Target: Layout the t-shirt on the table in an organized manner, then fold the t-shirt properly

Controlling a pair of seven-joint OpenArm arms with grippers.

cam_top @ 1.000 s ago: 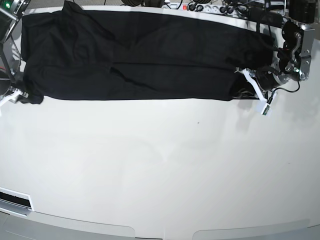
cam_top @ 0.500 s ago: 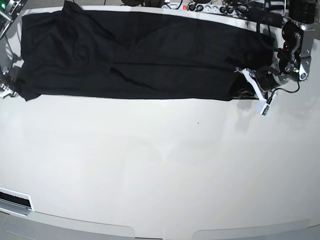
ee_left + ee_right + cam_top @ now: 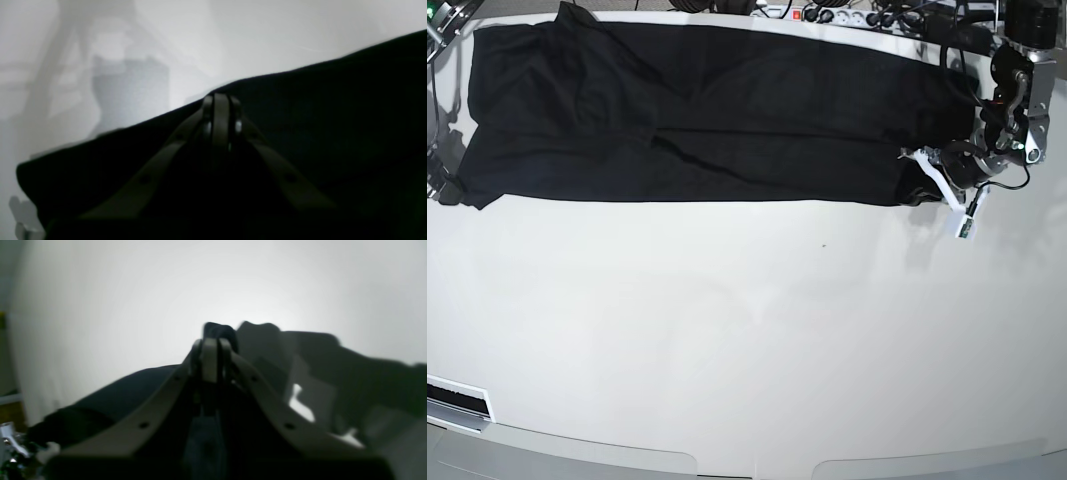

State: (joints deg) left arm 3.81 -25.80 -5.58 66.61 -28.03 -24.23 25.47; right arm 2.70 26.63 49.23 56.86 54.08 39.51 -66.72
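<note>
I am seeing plain black soft-fabric t-shirt [image 3: 697, 115] lying along far edge of glossy white table [image 3: 747, 330], left gripper [image 3: 218, 103] clamping its near hem, right gripper [image 3: 213, 350] pinching its opposite corner.

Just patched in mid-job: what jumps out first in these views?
The black t-shirt stretched in a long band across the far side of the white table. One hand sits at each end: the left hand shut on the shirt's edge at the base view's right, the right hand at its left corner.

Both wrist views are dim, soft and backlit; the glossy white curved-edge table [image 3: 747, 330] glares evenly, its edges bowed.
</note>
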